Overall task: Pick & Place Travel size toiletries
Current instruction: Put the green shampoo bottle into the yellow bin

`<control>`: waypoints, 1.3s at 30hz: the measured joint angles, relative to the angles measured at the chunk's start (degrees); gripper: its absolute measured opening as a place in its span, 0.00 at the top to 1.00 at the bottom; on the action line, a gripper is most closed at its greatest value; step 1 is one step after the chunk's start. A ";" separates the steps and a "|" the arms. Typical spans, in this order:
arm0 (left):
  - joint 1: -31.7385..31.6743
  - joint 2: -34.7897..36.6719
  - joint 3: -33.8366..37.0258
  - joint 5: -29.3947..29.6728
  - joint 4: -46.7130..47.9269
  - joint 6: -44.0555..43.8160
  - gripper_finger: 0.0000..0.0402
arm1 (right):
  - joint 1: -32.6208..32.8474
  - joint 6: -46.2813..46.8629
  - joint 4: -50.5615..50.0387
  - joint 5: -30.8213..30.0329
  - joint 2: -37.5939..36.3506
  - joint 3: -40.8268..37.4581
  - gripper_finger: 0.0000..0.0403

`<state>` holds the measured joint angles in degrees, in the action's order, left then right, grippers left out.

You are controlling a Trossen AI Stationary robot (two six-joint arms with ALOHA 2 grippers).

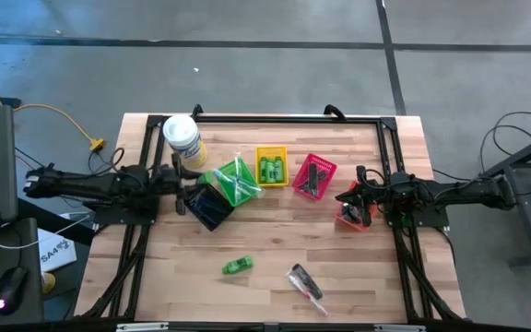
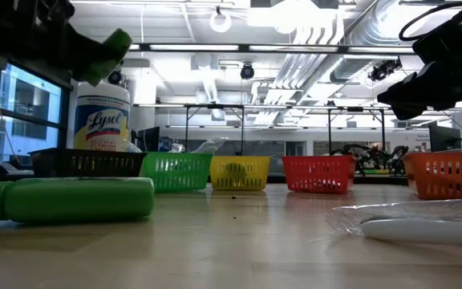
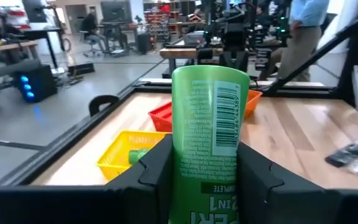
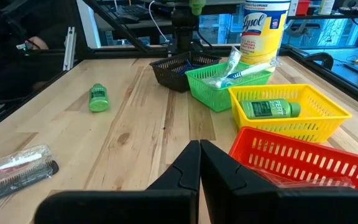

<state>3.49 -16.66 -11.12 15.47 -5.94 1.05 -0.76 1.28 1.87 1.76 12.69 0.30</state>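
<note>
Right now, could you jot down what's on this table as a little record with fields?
Left gripper: shut on a green bottle, held above the black basket
Right gripper: shut, empty, over the orange basket
Green basket: clear-wrapped items
Yellow basket: green bottles
Red basket: dark items
Loose on table: another green bottle, a wrapped black comb
Back left: white Lysol tub

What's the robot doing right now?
Left gripper shut on green bottle, up over the black basket. Right gripper shut, empty, by the orange basket. One bottle loose on table. Nothing in the way.
</note>
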 joint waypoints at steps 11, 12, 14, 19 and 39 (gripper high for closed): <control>-7.35 1.94 5.02 -13.66 -1.26 1.04 0.72 | 0.00 0.00 0.00 -0.09 0.02 0.00 0.99; -7.66 1.94 5.32 -13.63 -1.59 1.04 0.72 | 0.00 0.00 0.00 -0.11 0.00 0.01 0.99; -8.13 1.94 5.89 -13.57 -2.04 1.04 0.72 | -0.01 0.00 0.00 -0.17 0.01 0.00 0.99; -8.48 1.94 7.37 -13.60 -4.06 0.79 0.73 | -0.02 0.44 0.00 -0.16 0.02 0.00 0.99; -8.35 1.94 8.07 -13.60 -4.56 0.65 0.73 | 0.00 0.46 -0.26 -0.15 0.02 0.01 0.99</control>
<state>-4.86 -14.72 -3.05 1.87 -10.50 1.69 -0.76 1.74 1.61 1.61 12.71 0.30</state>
